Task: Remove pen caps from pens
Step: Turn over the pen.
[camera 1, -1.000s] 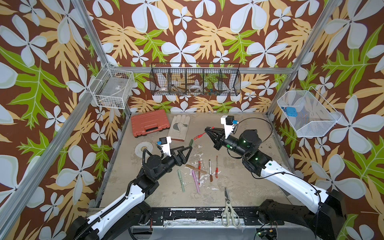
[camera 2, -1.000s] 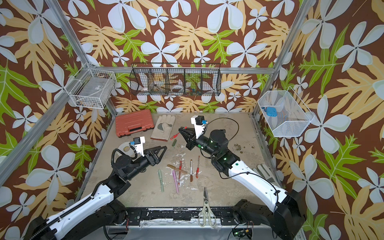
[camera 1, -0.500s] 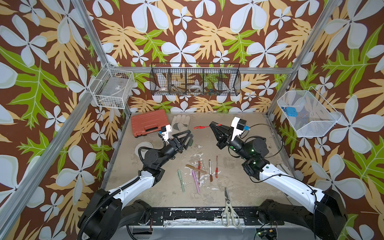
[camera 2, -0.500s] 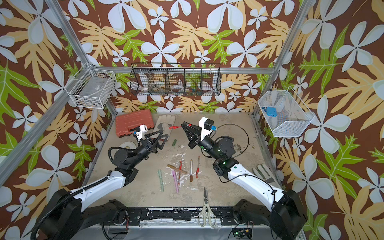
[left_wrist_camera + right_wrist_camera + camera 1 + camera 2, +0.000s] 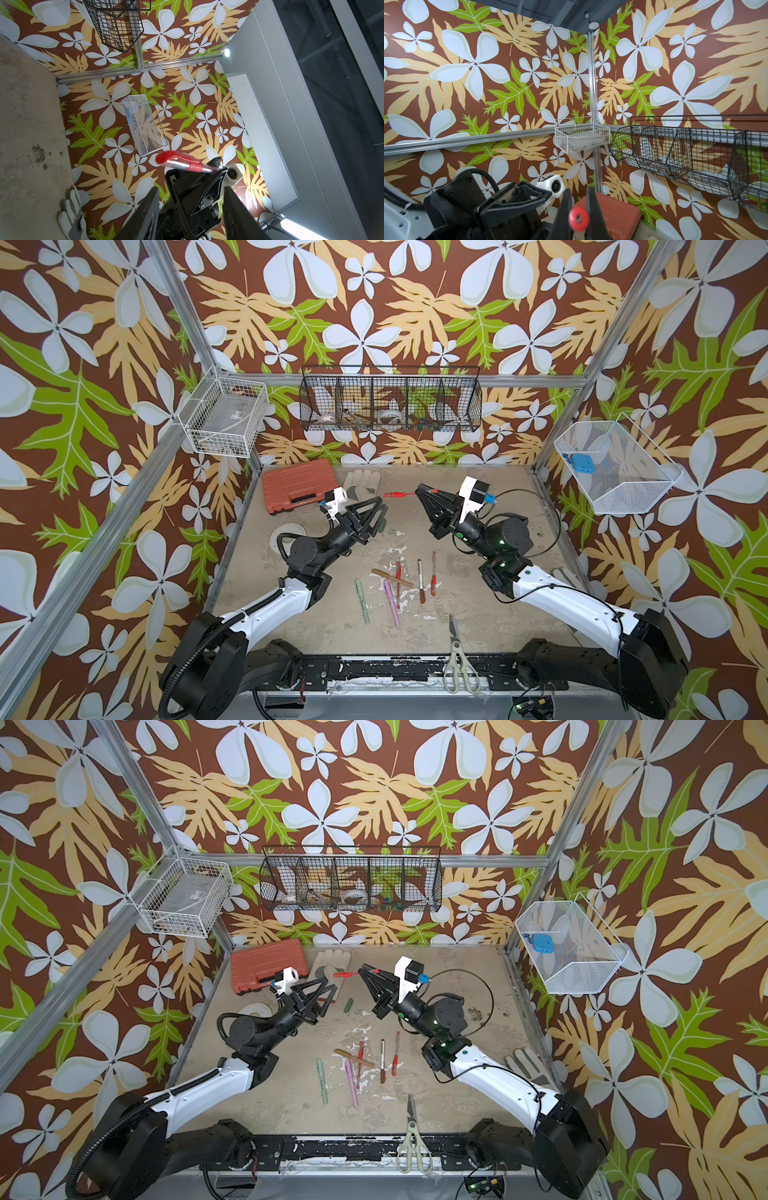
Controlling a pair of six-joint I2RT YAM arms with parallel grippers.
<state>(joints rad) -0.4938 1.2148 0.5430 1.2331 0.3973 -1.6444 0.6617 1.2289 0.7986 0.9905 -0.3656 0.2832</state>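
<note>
1. Our right gripper (image 5: pixel 420 490) is clamped shut on the red pen (image 5: pixel 401 493), holding it level in the air over the table's (image 5: pixel 415 639) 12 o'clock half. The cap (image 5: pixel 164 158) points to 9 o'clock.
2. Our left gripper (image 5: pixel 380 506) stands partly open and empty, just at 8 o'clock of the cap.
3. If it closes short of the cap, nothing pulls off, and a skewed pull could twist the pen out of the right gripper.
4. The left wrist view shows the cap beyond the fingers (image 5: pixel 145 207), not between them.
</note>
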